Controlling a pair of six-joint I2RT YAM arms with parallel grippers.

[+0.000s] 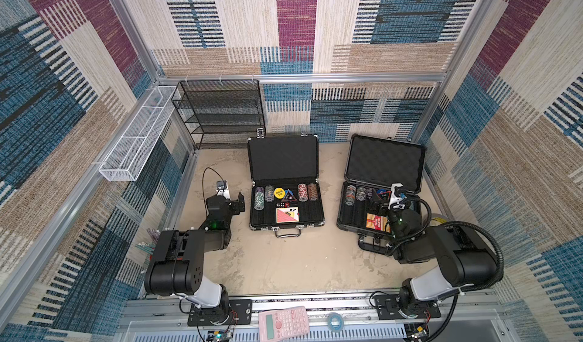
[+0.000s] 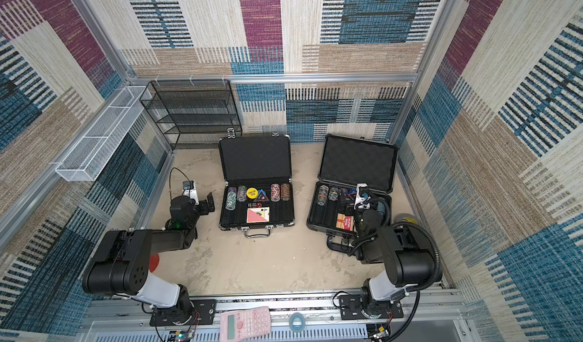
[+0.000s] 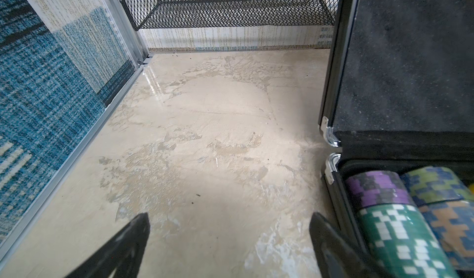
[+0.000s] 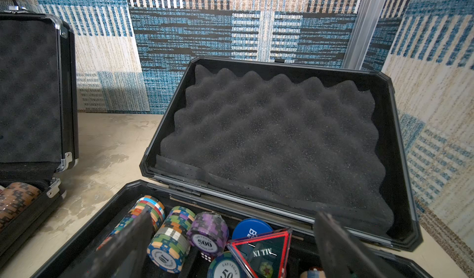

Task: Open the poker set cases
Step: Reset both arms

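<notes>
Both poker set cases stand open with their lids up in both top views. The slim black case is in the middle, showing rows of chips, dice and a card deck. The bulkier case is at the right, its lid lined with egg-crate foam. My left gripper hovers open over bare table, just left of the slim case's base, holding nothing. My right gripper hangs open above the chips in the bulkier case's base.
A black mesh shelf stands at the back left, and a white wire basket hangs on the left wall. A pink calculator and a tape roll lie on the front rail. Patterned walls enclose the table.
</notes>
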